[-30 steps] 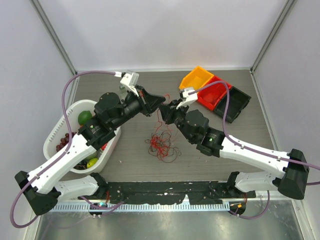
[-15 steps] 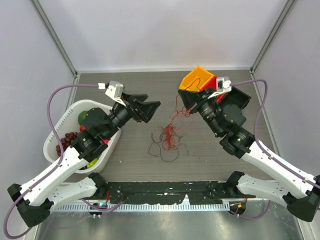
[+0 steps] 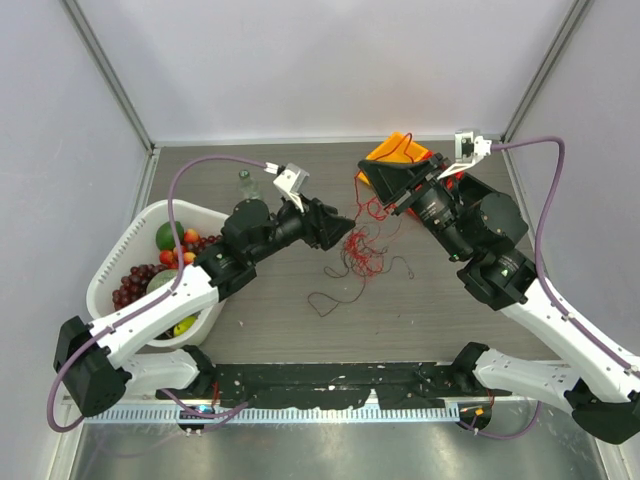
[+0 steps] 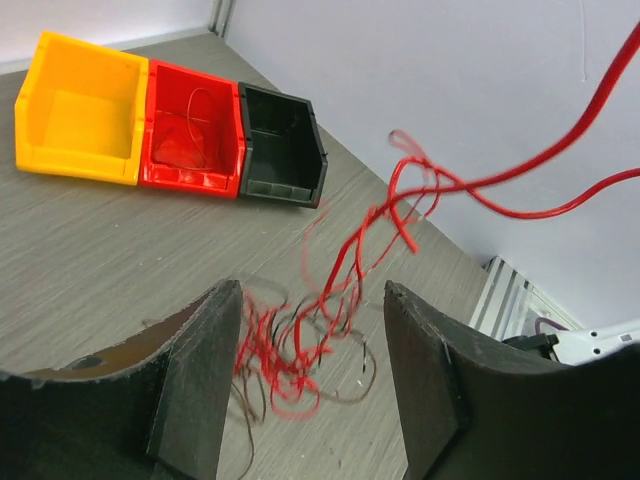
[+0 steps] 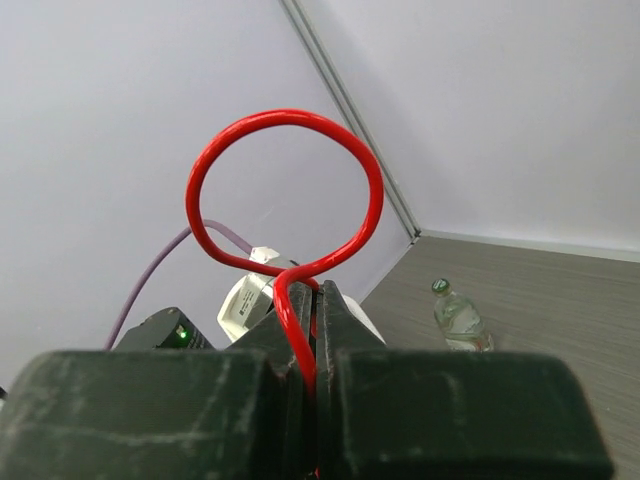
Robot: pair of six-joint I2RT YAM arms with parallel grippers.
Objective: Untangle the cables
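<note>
Right claw [image 5: 314,305] pinching thin red cables [image 5: 290,116], looped

— What's in its grip?
— The right gripper [image 5: 312,318] is pinched tight on a red cable [image 5: 372,190], whose loop stands up at twelve o'clock.
— And behind?
— A purple hose [image 5: 150,275] and green light [image 5: 181,332] at eight o'clock. A clear bottle [image 5: 458,316] stands upright on the table [image 5: 560,290] at four.

No legible text, label, brand or number anywhere, not even on bottle [image 5: 458,315] or bins [image 4: 190,135].
</note>
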